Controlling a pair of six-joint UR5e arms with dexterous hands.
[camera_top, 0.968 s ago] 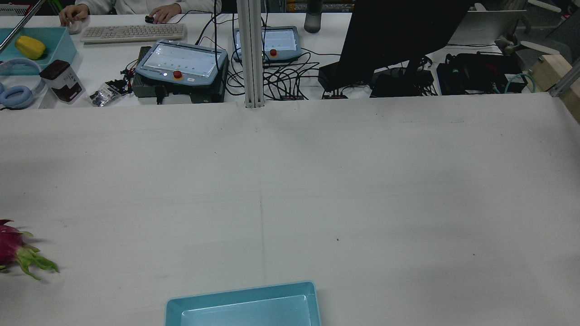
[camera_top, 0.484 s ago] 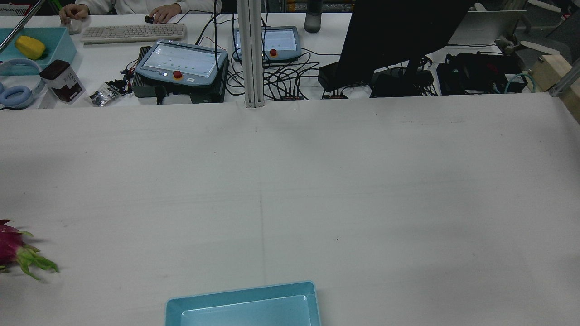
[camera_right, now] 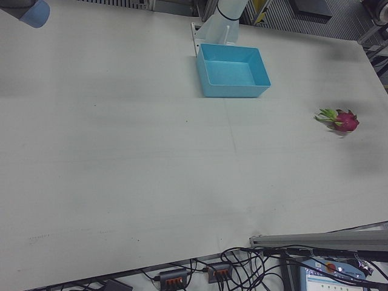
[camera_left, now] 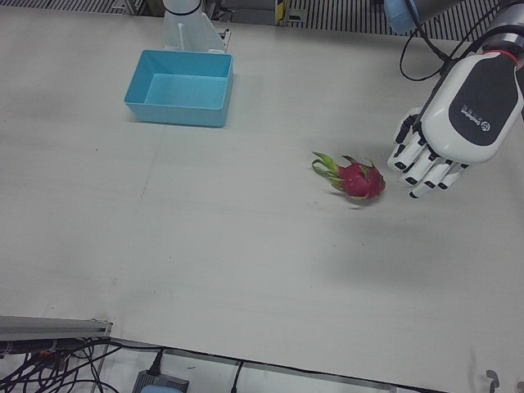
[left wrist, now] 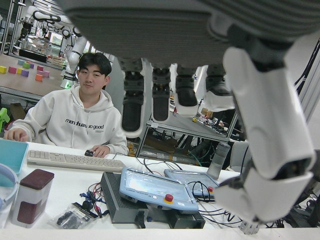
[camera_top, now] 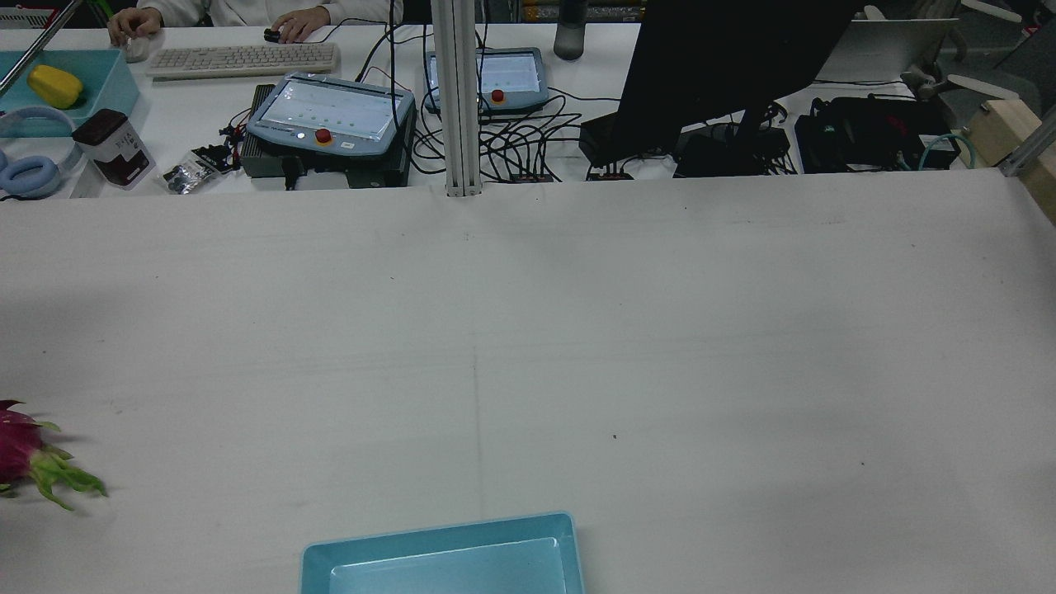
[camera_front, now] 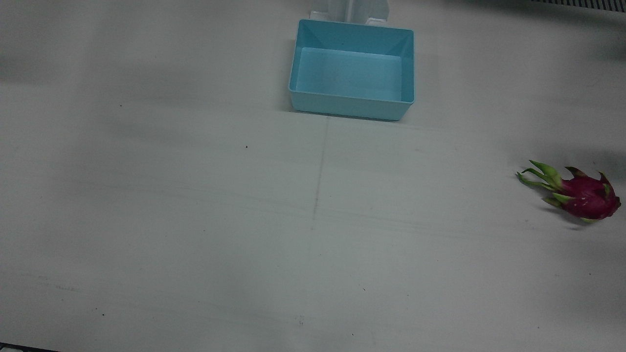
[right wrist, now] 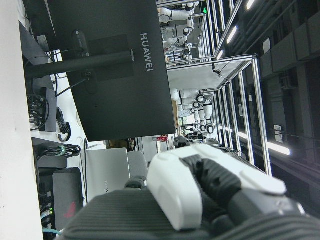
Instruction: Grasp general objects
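Fingers of left hand (camera_left: 458, 123): spread apart and pointing nearly sideways, holding nothing, poised just beside the dragon fruit (camera_left: 354, 177) without touching it.
Fingers of right hand (right wrist: 200, 200): only a white segment and dark knuckle show, close to its own camera; I cannot tell whether they are apart or together.
Dragon fruit: lying on the white table (camera_front: 195, 220), on the left arm's half, green leafy end turned toward the blue bin (camera_front: 352, 68), well apart from it.
Seen in one view only: the left-front view alone shows the left hand over the table; the front view shows fruit and bin but no hand.
Cut off: the rear view clips the fruit at its left edge and the bin at its bottom edge.
Writing: "HUAWEI" on the back of the monitor (right wrist: 110, 65); "men hueuo good" across a seated person's sweatshirt (left wrist: 75, 122); the hand's logo is too small to read.
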